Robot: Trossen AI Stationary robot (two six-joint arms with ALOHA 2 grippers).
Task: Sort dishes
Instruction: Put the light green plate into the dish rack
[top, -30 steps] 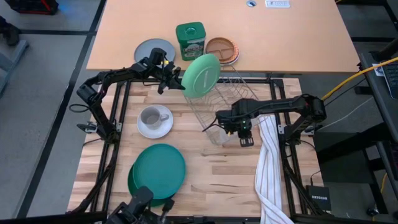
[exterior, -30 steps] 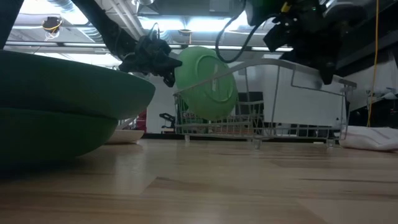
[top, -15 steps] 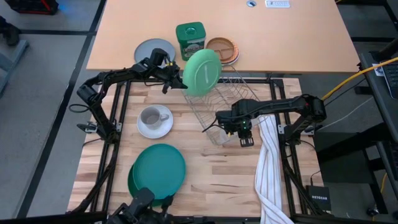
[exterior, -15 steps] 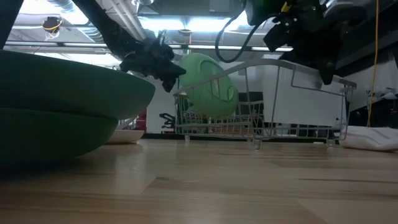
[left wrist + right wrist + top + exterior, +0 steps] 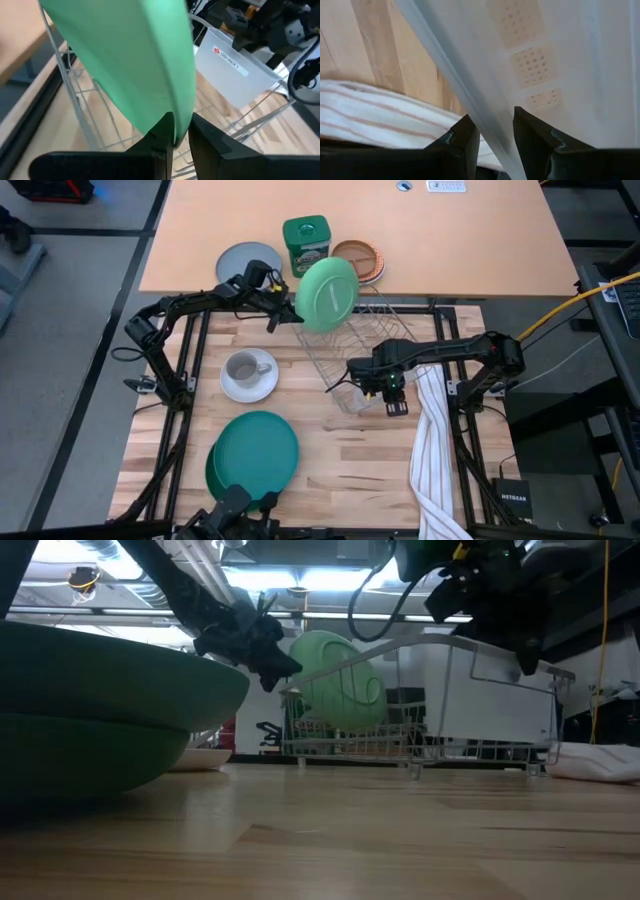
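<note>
Since a second ago the light green plate (image 5: pixel 327 296) has tipped deeper into the wire dish rack (image 5: pixel 372 340), its rim between the left gripper (image 5: pixel 279 317) fingers, which look narrowly parted. Right gripper (image 5: pixel 386 388) clamps the rack's white plastic caddy (image 5: pixel 555 65) beside the striped towel (image 5: pixel 432 455)

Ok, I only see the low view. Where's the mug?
Observer: The mug sits on its saucer, between the left arm and the rack.
Operator: What's the big green blob near me?
Observer: Two stacked plates, a teal plate on a dark green plate.
Operator: Where's the right gripper?
Observer: The right gripper is at the rack's near side, beside a striped towel.
</note>
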